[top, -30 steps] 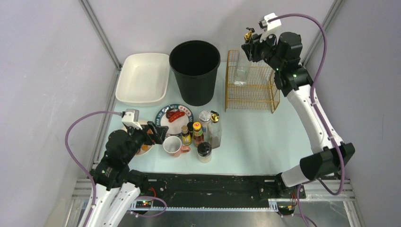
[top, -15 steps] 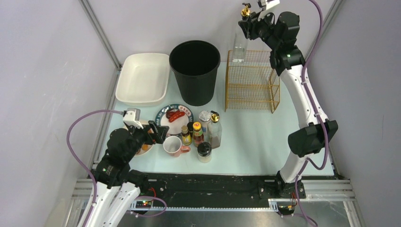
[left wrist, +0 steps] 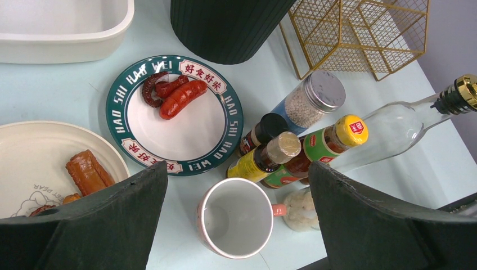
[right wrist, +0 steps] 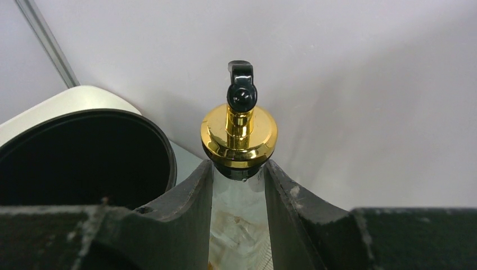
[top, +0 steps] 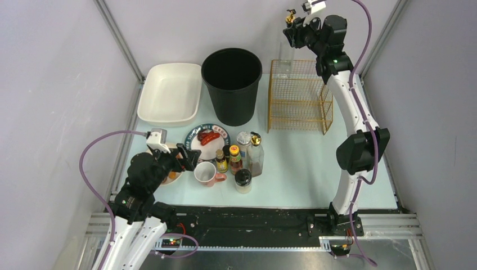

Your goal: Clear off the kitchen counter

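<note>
Holding glass bottle (right wrist: 239,135) high, top right of overhead frame.
right gripper (right wrist: 239,180) clamped on its neck above wire rack (top: 298,95); left gripper (top: 184,157) jaws wide apart, lower left; kitchen counter (top: 304,163) fills centre.

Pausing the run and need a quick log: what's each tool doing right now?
Left tool: open, holding nothing.
Right tool: closed on the gold-capped glass bottle.
</note>
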{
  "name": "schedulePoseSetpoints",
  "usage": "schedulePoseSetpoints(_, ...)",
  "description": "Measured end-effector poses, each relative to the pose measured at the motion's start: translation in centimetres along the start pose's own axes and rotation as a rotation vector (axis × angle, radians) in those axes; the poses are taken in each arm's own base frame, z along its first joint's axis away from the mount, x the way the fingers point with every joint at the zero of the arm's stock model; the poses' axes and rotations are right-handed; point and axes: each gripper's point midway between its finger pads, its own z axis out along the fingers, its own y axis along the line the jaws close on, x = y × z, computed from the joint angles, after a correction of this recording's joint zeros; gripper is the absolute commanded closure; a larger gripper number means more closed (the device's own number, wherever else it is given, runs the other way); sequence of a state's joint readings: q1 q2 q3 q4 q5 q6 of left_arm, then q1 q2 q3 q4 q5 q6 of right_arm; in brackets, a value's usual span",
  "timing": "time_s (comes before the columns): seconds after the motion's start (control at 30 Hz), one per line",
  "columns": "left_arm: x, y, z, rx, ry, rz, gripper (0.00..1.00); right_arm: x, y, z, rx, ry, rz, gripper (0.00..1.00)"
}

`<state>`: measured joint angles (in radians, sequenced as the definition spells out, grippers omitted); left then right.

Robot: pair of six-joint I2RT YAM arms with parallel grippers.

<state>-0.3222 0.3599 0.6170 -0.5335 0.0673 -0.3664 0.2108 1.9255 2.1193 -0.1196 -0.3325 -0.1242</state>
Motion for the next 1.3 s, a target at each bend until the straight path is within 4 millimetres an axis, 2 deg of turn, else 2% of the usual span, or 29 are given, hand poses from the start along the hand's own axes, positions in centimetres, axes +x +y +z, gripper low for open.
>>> schedulePoseSetpoints(0.1,0.0,0.0,0.0,0.0,0.0,0.0,0.02,0.6,-0.2,0.3,-0.003,0.005,0.002,1.0)
schedulePoseSetpoints(0.37,0.0,0.0,0.0,0.0,0.0,0.0,0.02,0.6,0.1,0.9,-0.032,-0.042,-0.011,1.0)
schedulePoseSetpoints(0.7,0.0,0.0,0.0,0.0,0.0,0.0,0.02,7.3,0.8,1.7,-0.055,0.06,0.042,1.0)
schedulePoseSetpoints(0.87,0.0,0.0,0.0,0.0,0.001,0.0,0.02,9.9,1.0,1.6,-0.057,0.098,0.057,1.0)
schedulePoseSetpoints(1.07,0.2,0.1,0.2,-0.004,0.01,-0.001,0.02,14.2,0.9,0.9,-0.05,0.175,0.087,1.0)
schedulePoseSetpoints(1.3,0.2,0.1,0.2,-0.004,0.012,-0.001,0.02,15.4,0.3,0.5,-0.038,0.194,0.101,1.0)
